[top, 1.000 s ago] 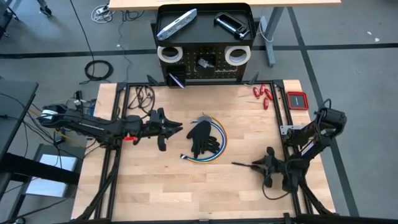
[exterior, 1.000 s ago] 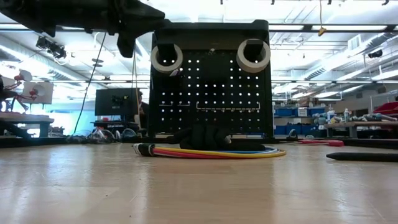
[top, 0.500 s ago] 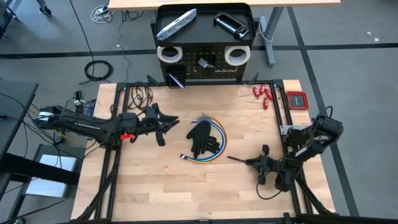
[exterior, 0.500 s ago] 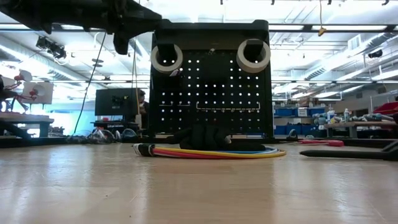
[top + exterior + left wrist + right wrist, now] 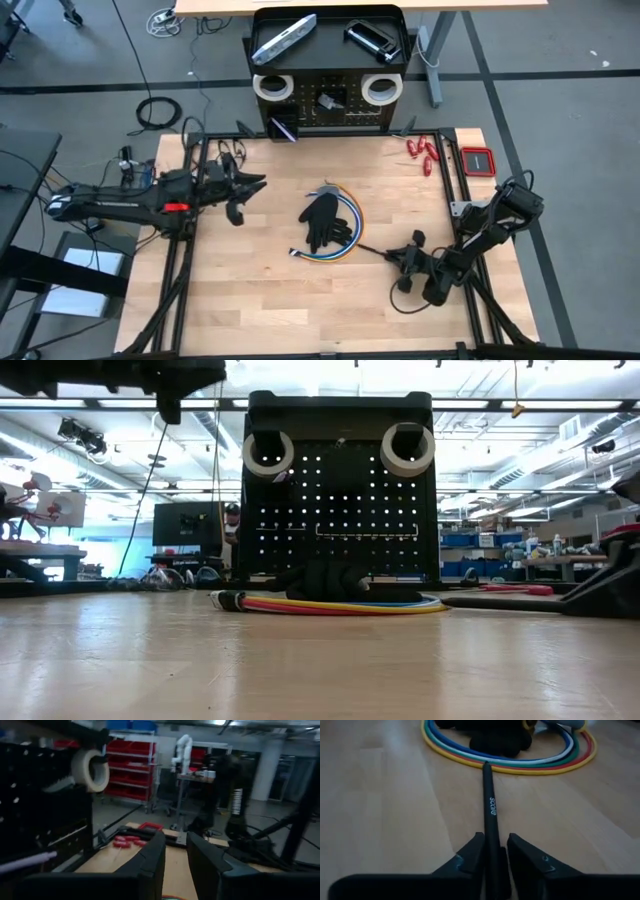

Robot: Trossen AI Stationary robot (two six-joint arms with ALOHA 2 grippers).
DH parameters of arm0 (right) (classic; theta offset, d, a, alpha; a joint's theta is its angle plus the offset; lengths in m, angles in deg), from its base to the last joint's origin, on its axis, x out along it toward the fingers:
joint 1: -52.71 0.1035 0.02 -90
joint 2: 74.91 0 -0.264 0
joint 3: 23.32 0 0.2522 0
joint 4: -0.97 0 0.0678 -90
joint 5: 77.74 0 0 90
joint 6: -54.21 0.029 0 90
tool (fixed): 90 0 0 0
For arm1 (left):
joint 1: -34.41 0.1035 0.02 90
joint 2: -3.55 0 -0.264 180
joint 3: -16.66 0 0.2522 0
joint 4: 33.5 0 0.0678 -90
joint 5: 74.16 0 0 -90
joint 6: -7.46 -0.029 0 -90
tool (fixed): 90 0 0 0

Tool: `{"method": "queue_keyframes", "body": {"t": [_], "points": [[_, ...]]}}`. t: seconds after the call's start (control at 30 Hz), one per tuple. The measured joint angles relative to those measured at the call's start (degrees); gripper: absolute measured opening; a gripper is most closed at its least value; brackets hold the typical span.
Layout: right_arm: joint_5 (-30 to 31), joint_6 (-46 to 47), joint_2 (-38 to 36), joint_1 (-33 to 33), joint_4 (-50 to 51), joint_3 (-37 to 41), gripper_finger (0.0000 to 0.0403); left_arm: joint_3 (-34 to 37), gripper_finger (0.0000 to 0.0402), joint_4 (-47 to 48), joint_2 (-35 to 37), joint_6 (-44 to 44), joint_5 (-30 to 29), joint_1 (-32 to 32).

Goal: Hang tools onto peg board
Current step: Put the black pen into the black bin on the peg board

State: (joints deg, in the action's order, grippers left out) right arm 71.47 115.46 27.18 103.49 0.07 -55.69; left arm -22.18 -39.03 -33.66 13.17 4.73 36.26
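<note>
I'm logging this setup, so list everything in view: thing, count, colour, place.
Peg board: one, black, upright beyond the table's far edge.
Tape rolls: two, white, hung on the board's top corners.
Flat bar: one, silver-grey, in the board's top tray.
Clamp: one, black, same tray.
Red-handled tools: a few, far right table corner.
Red case: one, beside that corner.
Glove: one, black, table centre.
Cable coil: one, multicoloured, under the glove.
Rod: one, black, tip at the coil.
Left gripper: left of the glove, holding nothing.
Right gripper: jaws part open around the rod.
</note>
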Motion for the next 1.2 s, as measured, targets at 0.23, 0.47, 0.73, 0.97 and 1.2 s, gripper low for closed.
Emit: {"method": "queue_keyframes", "body": {"t": [0.23, 0.47, 0.73, 0.97, 1.2], "points": [[-1.3, 0.2, 0.7, -2.9, -2.3, -0.6, 0.0049, 0.0, 0.0085, 8.3, 8.3, -3.5, 2.4, 0.1], [-9.9, -2.4, -6.8, -7.9, 11.0, -6.8, 0.0049, 0.0, 0.0085, 21.8, 15.4, -3.1, 1.1, 0.1], [-17.3, -20.7, -19.4, -21.3, 48.2, -31.5, 0.0047, 0.0, 0.0085, 29.8, 13.3, -1.0, -4.8, 0.1], [-15.0, -34.8, -10.2, -39.9, 49.4, -57.0, 0.0046, 0.0, 0.0085, 28.9, 9.1, -9.6, -14.1, 0.1], [-12.8, -45.4, 9.5, -50.4, 58.7, -87.5, 0.0046, -0.9, 0.0085, 30.1, 8.5, -12.5, -15.4, 0.1]]}}
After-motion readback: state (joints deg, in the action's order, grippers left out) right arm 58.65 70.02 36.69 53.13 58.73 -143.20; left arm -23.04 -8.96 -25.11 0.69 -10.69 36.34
